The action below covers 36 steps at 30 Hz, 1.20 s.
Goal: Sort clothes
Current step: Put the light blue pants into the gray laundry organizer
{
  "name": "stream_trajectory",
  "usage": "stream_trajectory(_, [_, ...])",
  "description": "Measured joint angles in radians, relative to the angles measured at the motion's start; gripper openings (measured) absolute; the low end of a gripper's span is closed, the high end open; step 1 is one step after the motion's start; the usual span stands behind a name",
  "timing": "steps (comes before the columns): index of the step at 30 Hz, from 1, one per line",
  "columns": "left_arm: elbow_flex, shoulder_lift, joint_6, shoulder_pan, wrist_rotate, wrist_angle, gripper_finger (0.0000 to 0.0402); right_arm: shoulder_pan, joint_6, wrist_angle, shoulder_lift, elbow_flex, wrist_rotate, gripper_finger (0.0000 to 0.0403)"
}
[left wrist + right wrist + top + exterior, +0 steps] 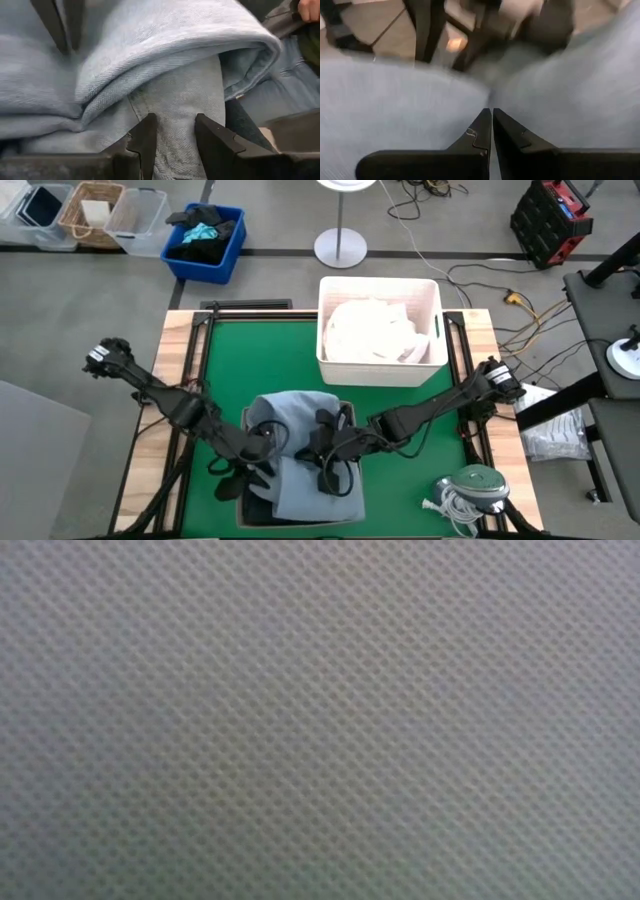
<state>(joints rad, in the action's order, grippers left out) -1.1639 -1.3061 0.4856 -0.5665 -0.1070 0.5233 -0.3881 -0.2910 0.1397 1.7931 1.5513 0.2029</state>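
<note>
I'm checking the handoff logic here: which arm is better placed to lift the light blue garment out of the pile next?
Probably the right. Its right pincer looks shut on the light blue garment, while the left pincer stands open around a fold of it, so it would have to close first.

Soft, matt woven cloth on the light blue shirt [165, 55], visible twill grain; matt black end effector fingers [215, 140]; flat green tabletop [260, 360], wood-edged.

- A robotics lab or workshop, not a home: grey floor with loose cables [470, 275] trailing across it.
- Red-and-black tool case [553, 218] at far right.
- Storage bins [95, 215] lined up far left.
- Green-topped workbench [260, 360].
</note>
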Motion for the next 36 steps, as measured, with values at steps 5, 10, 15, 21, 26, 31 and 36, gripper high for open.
stream_trajectory(5, [0.041, -0.028, 0.03, -0.022, -0.016, -0.115, 0.0114, 0.009, 0.093, 0.115, -0.003, 0.126, 0.113, 0.0009])
stream_trajectory(10, [0.042, -0.042, 0.031, -0.045, -0.013, -0.136, 0.0114, 0.047, 0.102, 0.142, -0.002, 0.144, 0.235, 0.0009])
stream_trajectory(15, [0.043, -0.044, 0.031, -0.053, -0.006, -0.119, 0.0114, 0.089, 0.07, 0.094, 0.063, 0.111, 0.094, 0.0009])
stream_trajectory(21, [-0.002, -0.005, 0.064, -0.052, 0.017, -0.02, 0.0114, 0.09, 0.049, 0.113, 0.17, 0.114, 0.043, 0.0009])
stream_trajectory(26, [-0.112, 0.036, 0.052, -0.058, 0.115, 0.192, 0.0114, 0.095, 0.007, 0.145, 0.234, 0.113, 0.036, 0.0009])
stream_trajectory(31, [-0.2, 0.055, -0.004, -0.059, 0.346, 0.389, 0.0114, 0.108, -0.026, 0.154, 0.298, 0.113, 0.023, 0.0009])
stream_trajectory(36, [-0.178, 0.057, -0.063, -0.051, 0.432, 0.42, 0.0114, 0.113, -0.072, 0.144, 0.372, 0.115, 0.025, 0.0009])
